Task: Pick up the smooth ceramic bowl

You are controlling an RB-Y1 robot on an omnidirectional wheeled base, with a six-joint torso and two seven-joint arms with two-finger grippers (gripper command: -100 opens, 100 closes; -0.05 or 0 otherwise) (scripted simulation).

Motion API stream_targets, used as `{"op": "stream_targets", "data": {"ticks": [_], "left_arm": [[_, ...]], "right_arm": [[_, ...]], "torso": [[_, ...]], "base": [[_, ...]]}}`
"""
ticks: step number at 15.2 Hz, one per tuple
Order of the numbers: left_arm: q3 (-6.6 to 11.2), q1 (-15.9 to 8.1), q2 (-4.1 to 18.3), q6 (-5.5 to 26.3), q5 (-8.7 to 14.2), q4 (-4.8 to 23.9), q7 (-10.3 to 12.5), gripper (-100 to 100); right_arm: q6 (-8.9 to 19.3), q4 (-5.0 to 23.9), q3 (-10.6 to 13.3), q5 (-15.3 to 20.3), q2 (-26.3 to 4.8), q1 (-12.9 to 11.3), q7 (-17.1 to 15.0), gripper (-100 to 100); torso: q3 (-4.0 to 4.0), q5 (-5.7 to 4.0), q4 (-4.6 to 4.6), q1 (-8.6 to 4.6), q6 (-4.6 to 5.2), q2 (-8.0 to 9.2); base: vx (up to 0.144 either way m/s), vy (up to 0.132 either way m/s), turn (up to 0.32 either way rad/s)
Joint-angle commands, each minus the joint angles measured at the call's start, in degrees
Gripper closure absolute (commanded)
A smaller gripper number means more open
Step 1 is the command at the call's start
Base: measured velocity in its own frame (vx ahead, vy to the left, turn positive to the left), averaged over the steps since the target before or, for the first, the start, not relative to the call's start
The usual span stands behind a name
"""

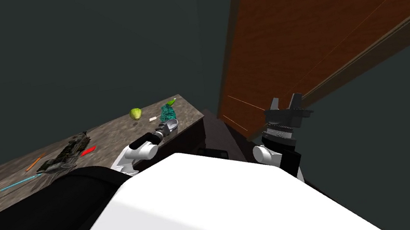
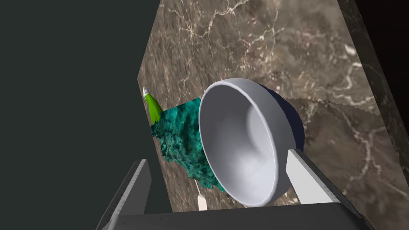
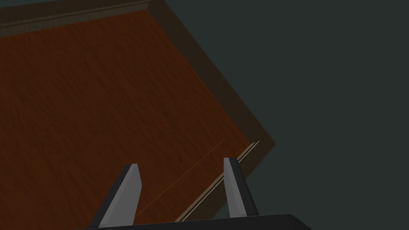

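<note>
Left gripper open wide short of the light grey bowl, not yet pinching it. Bowl sits on the marble countertop beside a teal crumpled thing. Reach looks unfinished; squeeze and lift remain. Right gripper open, idle.

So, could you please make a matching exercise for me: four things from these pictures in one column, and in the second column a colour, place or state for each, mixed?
Things:
1 bowl
2 crumpled thing
3 fruit
4 right gripper

Descriptions:
a open
b teal
c ahead of the fingers of the left gripper
d yellow-green

Pairs: 1-c, 2-b, 3-d, 4-a.
</note>
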Motion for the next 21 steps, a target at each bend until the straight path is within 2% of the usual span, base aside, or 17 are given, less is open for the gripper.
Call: {"op": "stream_targets", "data": {"ticks": [1, 3, 4, 6, 7, 9, 10, 11, 12, 13, 14, 15, 17, 18, 20, 21], "left_arm": [[1.28, 0.5, 0.8, 2.9, 1.3, -0.3, 0.9, -100], [1.28, 0.5, 0.8, 4.4, 1.3, -0.3, 0.9, -100], [2.31, 0.9, 1.5, 6.2, 2.4, -0.3, 1.6, -100], [2.31, 0.9, 1.5, 7.6, 2.4, -0.3, 1.6, -100], [3.32, 1.4, 2.1, 9.6, 3.4, -0.3, 2.2, -100], [3.32, 1.4, 2.1, 10.8, 3.4, -0.3, 2.2, -100], [4.30, 1.8, 2.7, 12.8, 4.5, -0.3, 2.9, -100], [4.30, 1.8, 2.7, 13.8, 4.5, -0.3, 2.9, -100], [4.30, 1.8, 2.7, 13.8, 4.5, -0.3, 2.9, -100], [5.25, 2.2, 3.3, 16.0, 5.5, -0.3, 3.5, -100], [5.25, 2.2, 3.3, 16.8, 5.5, -0.3, 3.5, -100], [6.18, 2.5, 3.8, 18.1, 6.5, -0.3, 4.1, -100], [6.18, 2.5, 3.8, 19.7, 6.5, -0.3, 4.1, -100], [7.06, 2.9, 4.3, 21.4, 7.4, -0.3, 4.7, -100], [7.06, 2.9, 4.3, 22.4, 7.4, -0.3, 4.7, -100], [7.91, 3.2, 4.8, 24.5, 8.3, -0.4, 5.2, -100]], "right_arm": [[0.0, 0.0, 0.0, 0.0, 0.0, 0.0, 0.0, 0], [0.0, 0.0, 0.0, 0.0, 0.0, 0.0, 0.0, 0], [0.0, 0.0, 0.0, 0.0, 0.0, 0.0, 0.0, 0], [0.0, 0.0, 0.0, 0.0, 0.0, 0.0, 0.0, 0], [0.0, 0.0, 0.0, 0.0, 0.0, 0.0, 0.0, 0], [0.0, 0.0, 0.0, 0.0, 0.0, 0.0, 0.0, 0], [0.0, 0.0, 0.0, 0.0, 0.0, 0.0, 0.0, 0], [0.0, 0.0, 0.0, 0.0, 0.0, 0.0, 0.0, 0], [0.0, 0.0, 0.0, 0.0, 0.0, 0.0, 0.0, 0], [0.0, 0.0, 0.0, 0.0, 0.0, 0.0, 0.0, 0], [0.0, 0.0, 0.0, 0.0, 0.0, 0.0, 0.0, 0], [0.0, 0.0, 0.0, 0.0, 0.0, 0.0, 0.0, 0], [0.0, 0.0, 0.0, 0.0, 0.0, 0.0, 0.0, 0], [0.0, 0.0, 0.0, 0.0, 0.0, 0.0, 0.0, 0], [0.0, 0.0, 0.0, 0.0, 0.0, 0.0, 0.0, 0], [0.0, 0.0, 0.0, 0.0, 0.0, 0.0, 0.0, 0]], "torso": [[0.00, 0.00, 0.00, 0.00, 0.00, 0.00], [0.00, 0.00, 0.00, -0.03, 0.00, -0.01], [0.01, 0.00, 0.00, -0.01, 0.00, 0.01], [-0.01, -0.01, 0.00, -0.02, 0.00, -0.03], [0.00, 0.00, 0.00, 0.01, 0.00, 0.00], [0.00, 0.00, 0.00, 0.01, 0.00, 0.00], [0.02, 0.00, 0.01, 0.02, 0.00, 0.03], [0.01, 0.00, 0.01, 0.03, 0.00, 0.01], [0.00, 0.01, 0.00, 0.01, 0.00, -0.01], [0.00, 0.01, 0.00, 0.02, 0.00, 0.00], [0.00, 0.00, 0.00, 0.01, 0.00, -0.01], [0.00, 0.00, 0.00, 0.01, 0.00, -0.01], [-0.05, 0.00, -0.02, 0.00, 0.00, -0.09], [-0.03, 0.00, -0.01, 0.00, 0.00, -0.06], [-0.01, 0.00, -0.01, 0.01, -0.01, -0.03], [0.01, 0.01, 0.00, 0.03, 0.00, 0.03]], "base": [[0.057, -0.028, 0.000], [0.058, -0.032, 0.004], [0.066, -0.031, 0.001], [0.063, -0.026, 0.006], [0.057, -0.023, 0.001], [0.054, -0.023, 0.003], [0.058, -0.020, 0.002], [0.070, -0.028, 0.003], [0.055, -0.022, 0.004], [0.062, -0.026, 0.000], [0.064, -0.025, 0.004], [0.082, -0.025, 0.004], [0.079, -0.028, 0.004], [0.063, -0.028, 0.001], [0.051, -0.019, 0.003], [0.055, -0.018, -0.001]]}}
